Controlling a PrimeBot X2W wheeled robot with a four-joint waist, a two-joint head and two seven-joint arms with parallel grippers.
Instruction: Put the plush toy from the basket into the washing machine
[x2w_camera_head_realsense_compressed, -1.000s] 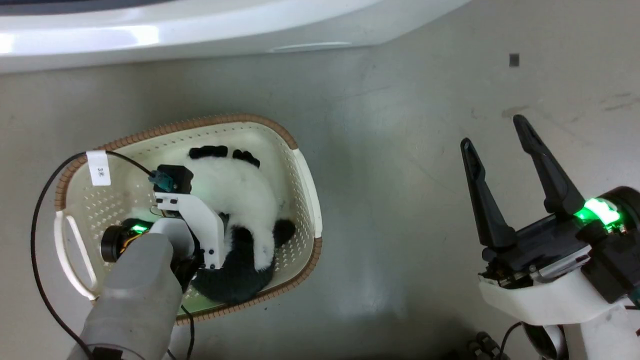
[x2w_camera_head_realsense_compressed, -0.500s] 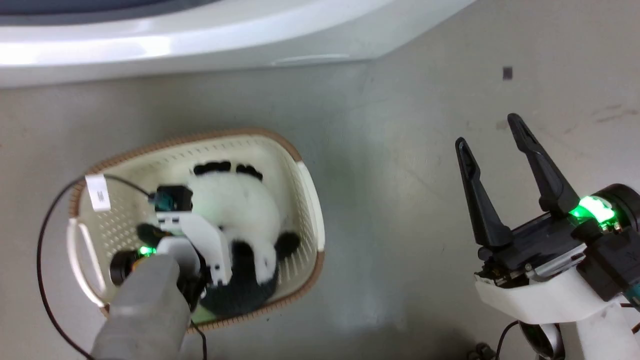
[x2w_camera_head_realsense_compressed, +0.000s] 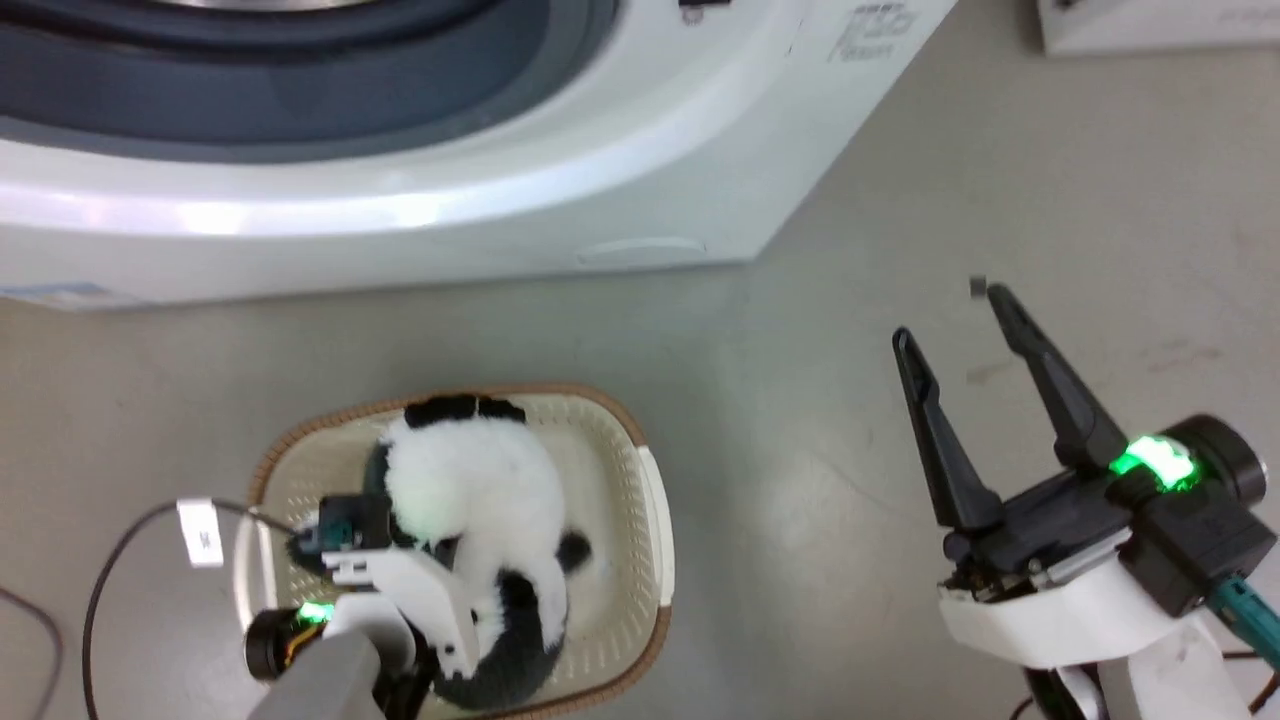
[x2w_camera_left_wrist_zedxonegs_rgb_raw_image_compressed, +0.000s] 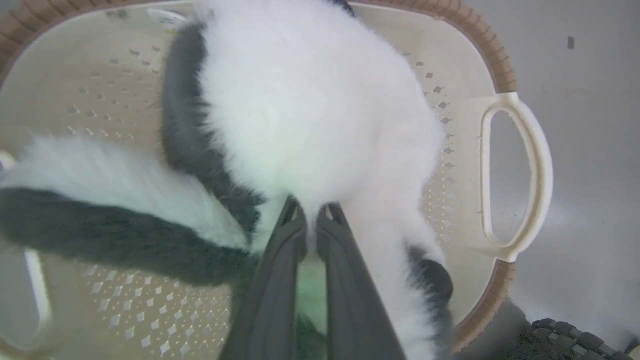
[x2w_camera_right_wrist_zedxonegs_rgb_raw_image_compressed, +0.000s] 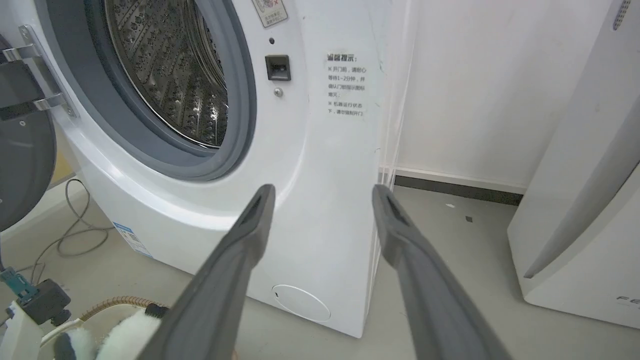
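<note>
The plush toy (x2w_camera_head_realsense_compressed: 470, 490), a fluffy white panda with black limbs, hangs partly raised over the basket (x2w_camera_head_realsense_compressed: 650, 520), its feet over the far rim. In the left wrist view my left gripper (x2w_camera_left_wrist_zedxonegs_rgb_raw_image_compressed: 311, 212) is shut on the white fur of the plush toy (x2w_camera_left_wrist_zedxonegs_rgb_raw_image_compressed: 310, 100), with the cream basket (x2w_camera_left_wrist_zedxonegs_rgb_raw_image_compressed: 480, 45) below it. My right gripper (x2w_camera_head_realsense_compressed: 950, 318) stands open over bare floor to the right, holding nothing. The washing machine (x2w_camera_head_realsense_compressed: 600, 150) stands just beyond the basket. The right wrist view has its door (x2w_camera_right_wrist_zedxonegs_rgb_raw_image_compressed: 20, 165) swung open left and the steel drum (x2w_camera_right_wrist_zedxonegs_rgb_raw_image_compressed: 170, 75) exposed.
A plain white appliance (x2w_camera_right_wrist_zedxonegs_rgb_raw_image_compressed: 590, 200) stands right of the washing machine, with a floor gap between them. Cables (x2w_camera_right_wrist_zedxonegs_rgb_raw_image_compressed: 75, 235) lie on the floor by the washer's left side. My left arm's cable (x2w_camera_head_realsense_compressed: 110, 570) loops beside the basket.
The head camera has tilted up, bringing in the washer's door seal. The left gripper has risen with the plush toy, which now overlaps the basket's far rim. The right gripper stays open.
</note>
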